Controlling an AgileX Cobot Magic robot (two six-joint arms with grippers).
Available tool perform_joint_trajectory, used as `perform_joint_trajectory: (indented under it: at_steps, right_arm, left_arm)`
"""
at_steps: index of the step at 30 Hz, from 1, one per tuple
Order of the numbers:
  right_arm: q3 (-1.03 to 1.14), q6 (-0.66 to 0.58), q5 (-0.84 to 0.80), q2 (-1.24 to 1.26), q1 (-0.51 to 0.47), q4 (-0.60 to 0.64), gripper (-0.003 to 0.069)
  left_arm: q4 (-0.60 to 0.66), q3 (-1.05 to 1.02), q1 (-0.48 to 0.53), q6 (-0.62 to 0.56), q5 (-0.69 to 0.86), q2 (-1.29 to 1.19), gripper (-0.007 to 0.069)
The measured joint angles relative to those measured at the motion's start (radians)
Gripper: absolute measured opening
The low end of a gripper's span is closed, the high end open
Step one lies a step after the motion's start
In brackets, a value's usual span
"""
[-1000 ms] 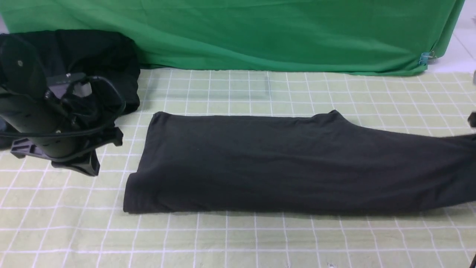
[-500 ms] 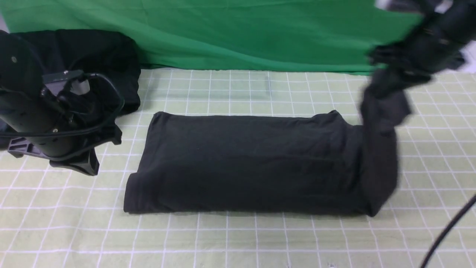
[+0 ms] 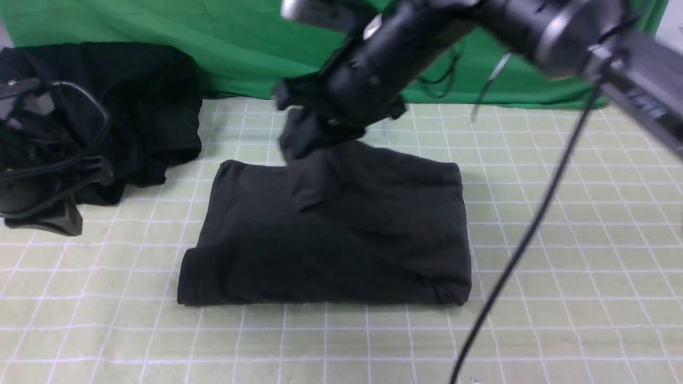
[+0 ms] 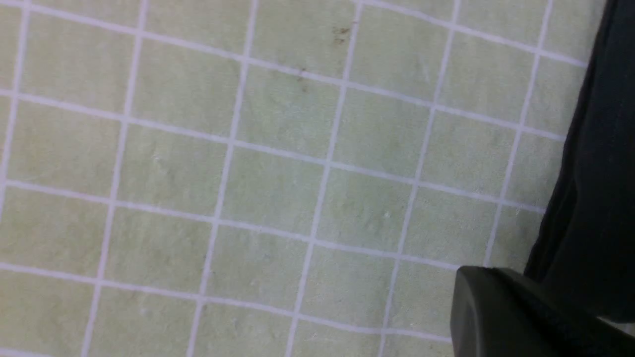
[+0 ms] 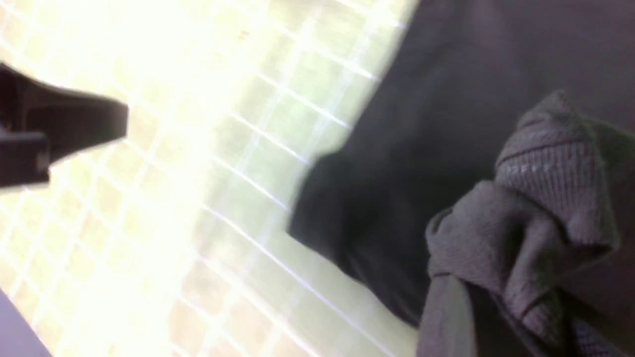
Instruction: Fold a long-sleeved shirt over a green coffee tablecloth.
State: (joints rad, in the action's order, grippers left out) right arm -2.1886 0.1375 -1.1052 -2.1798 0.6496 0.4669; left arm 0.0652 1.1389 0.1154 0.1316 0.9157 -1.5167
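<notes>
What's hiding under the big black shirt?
The long-sleeved shirt lies on the green coffee tablecloth, whose white grid shows all around it. The cloth right beneath it is covered, and so are the shirt's own folded-under layers.

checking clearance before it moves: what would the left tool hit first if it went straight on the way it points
Most likely the pale yellow-green tablecloth with white grid lines: the left tool points down at bare cloth, though the gap is hard to judge.
</notes>
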Motion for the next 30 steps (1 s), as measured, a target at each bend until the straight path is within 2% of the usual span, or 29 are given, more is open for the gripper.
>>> perform_joint_trajectory:
  at_steps: [5, 8, 12, 13, 14, 15, 17, 18, 19, 21, 23, 24, 25, 26, 27, 28, 30]
  right_arm:
    - [-0.054, 0.030, 0.076, -0.123, 0.059, 0.007, 0.0046]
    - [-0.054, 0.048, 0.123, -0.166, 0.084, 0.007, 0.0071]
    - [-0.054, 0.063, 0.240, -0.213, 0.123, 0.016, 0.0252]
    - [-0.054, 0.063, 0.246, -0.215, 0.125, 0.020, 0.0262]
    - [-0.061, 0.061, 0.253, -0.215, 0.128, 0.033, 0.0355]
    - [-0.061, 0.061, 0.253, -0.215, 0.128, 0.035, 0.0364]
    - [-0.101, 0.019, 0.194, -0.211, 0.118, 0.038, 0.0447]
    - [-0.105, 0.012, 0.194, -0.211, 0.118, 0.038, 0.0449]
    - [-0.166, -0.073, 0.086, -0.200, 0.094, 0.033, 0.0460]
    - [-0.222, -0.115, -0.018, -0.183, 0.062, -0.001, 0.0434]
    - [-0.243, -0.138, -0.047, -0.168, 0.045, -0.038, 0.0407]
    - [-0.261, -0.146, -0.070, -0.144, 0.020, -0.094, 0.0333]
    - [-0.261, -0.152, -0.079, -0.122, 0.002, -0.136, 0.0293]
    - [-0.253, -0.156, -0.089, -0.081, -0.029, -0.202, 0.0181]
    - [-0.234, -0.158, -0.091, -0.044, -0.056, -0.242, 0.0099]
    - [-0.203, -0.162, -0.093, -0.009, -0.077, -0.263, 0.0059]
    - [-0.128, -0.175, -0.093, 0.050, -0.106, -0.282, 0.0025]
  left_arm:
    - [0.038, 0.000, 0.007, -0.005, 0.012, 0.008, -0.0003]
    - [0.053, 0.000, 0.007, -0.006, 0.013, 0.008, -0.0003]
    - [0.063, 0.000, 0.007, -0.011, 0.012, 0.008, -0.0003]
    - [0.064, 0.000, 0.007, -0.011, 0.012, 0.008, -0.0003]
    - [0.065, 0.000, 0.007, -0.013, 0.012, 0.008, -0.0003]
    - [0.065, 0.000, 0.007, -0.014, 0.012, 0.008, -0.0003]
    - [0.069, 0.000, 0.007, -0.032, 0.012, 0.008, -0.0003]
    - [0.072, 0.000, 0.007, -0.032, 0.012, 0.008, -0.0003]
    - [0.090, 0.000, 0.007, -0.049, 0.013, 0.008, -0.0003]
    - [0.132, 0.000, 0.008, -0.085, 0.013, 0.008, -0.0003]
    - [0.164, 0.000, 0.008, -0.108, 0.014, 0.008, -0.0003]
    - [0.213, 0.000, 0.008, -0.138, 0.014, 0.008, -0.0003]
    - [0.238, 0.000, 0.007, -0.151, 0.014, 0.008, -0.0003]
    - [0.291, 0.000, 0.001, -0.187, 0.014, 0.008, -0.0003]
    - [0.319, 0.000, -0.009, -0.205, 0.010, 0.008, -0.0003]
    - [0.337, 0.000, -0.023, -0.215, 0.005, 0.008, -0.0001]
    - [0.345, 0.000, -0.052, -0.227, -0.020, 0.006, 0.0006]
